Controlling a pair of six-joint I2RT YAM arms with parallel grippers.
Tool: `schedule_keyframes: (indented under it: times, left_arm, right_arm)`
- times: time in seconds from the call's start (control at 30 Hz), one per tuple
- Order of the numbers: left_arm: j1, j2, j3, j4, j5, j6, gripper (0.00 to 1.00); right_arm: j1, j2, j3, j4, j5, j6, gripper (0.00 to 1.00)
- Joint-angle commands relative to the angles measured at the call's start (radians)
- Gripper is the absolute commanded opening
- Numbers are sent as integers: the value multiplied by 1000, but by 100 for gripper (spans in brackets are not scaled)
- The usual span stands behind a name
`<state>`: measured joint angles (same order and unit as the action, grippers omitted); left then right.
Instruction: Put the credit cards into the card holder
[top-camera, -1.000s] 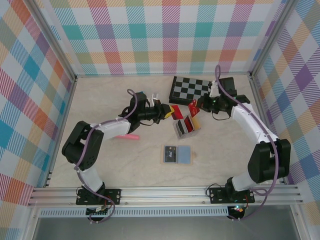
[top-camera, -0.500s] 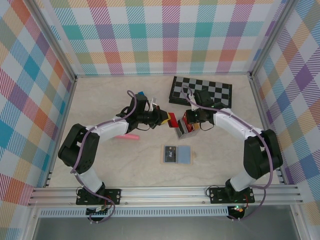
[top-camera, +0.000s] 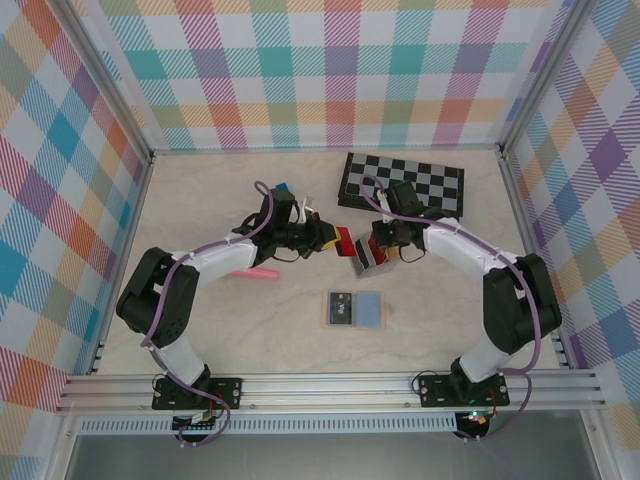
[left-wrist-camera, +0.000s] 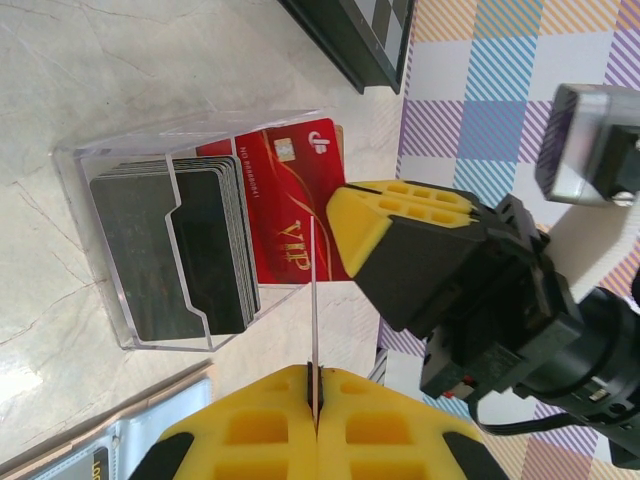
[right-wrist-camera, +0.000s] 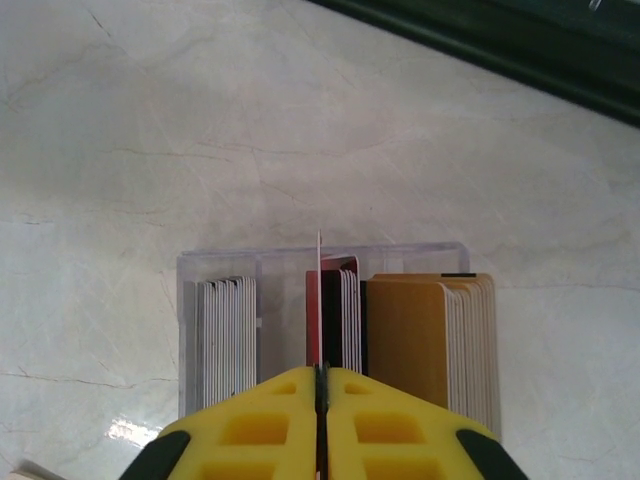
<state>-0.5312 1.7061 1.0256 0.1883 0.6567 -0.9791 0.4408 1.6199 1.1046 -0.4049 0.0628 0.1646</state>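
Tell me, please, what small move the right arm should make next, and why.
Probably lift the right gripper straight up: its fingers are around a red card partly inside the clear case, which must clear the walls before going to the card holder.

a robot test cell in a lab: a pale marble-look worktop (top-camera: 200, 200) boxed in on three sides by pastel plaid panels (top-camera: 330, 70) on aluminium framing (top-camera: 330, 385), with a left arm (top-camera: 215, 258) and a right arm (top-camera: 490, 245) bolted to that framing at the near edge.
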Motion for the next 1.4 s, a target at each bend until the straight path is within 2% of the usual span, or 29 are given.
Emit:
schedule_keyframes:
  times: [0.0,0.07,0.17,0.3,0.47,0.5,0.57,0.7,0.9,1.13,1.37]
  left_arm:
    - [2,0,20,2,21,5,0]
    - [-4,0,19,-17,20,18,0]
    - [-19,-2,22,-81,16,61,0]
    - [-50,-17,25,-215,-8,166,0]
    - [-109,-23,2,-286,-17,254,0]
    - [-122,-21,-9,-279,-18,256,0]
    - [-148,-16,-36,-250,-18,250,0]
    - [-183,-3,-80,-210,-27,239,0]
    - [-199,15,-114,-191,-33,246,0]
    - [-203,40,-134,-165,-27,268,0]
    - [-213,74,-144,-112,-10,254,0]
  right_arm:
    - [9,30,0,-6,-26,45,13]
    - [10,27,-14,9,-35,54,16]
    - [12,-7,-24,-1,-35,69,31]
    - [12,-100,-34,-68,-37,117,37]
    - [21,-230,-125,-90,-256,232,43]
    - [30,-242,-142,-92,-293,253,41]
    - [58,-261,-183,-90,-347,302,30]
    - [113,-251,-251,-97,-371,396,21]
    - [131,-182,-330,-103,-312,470,16]
    - [130,-110,-354,-121,-228,483,14]
    - [130,-106,-355,-136,-184,481,16]
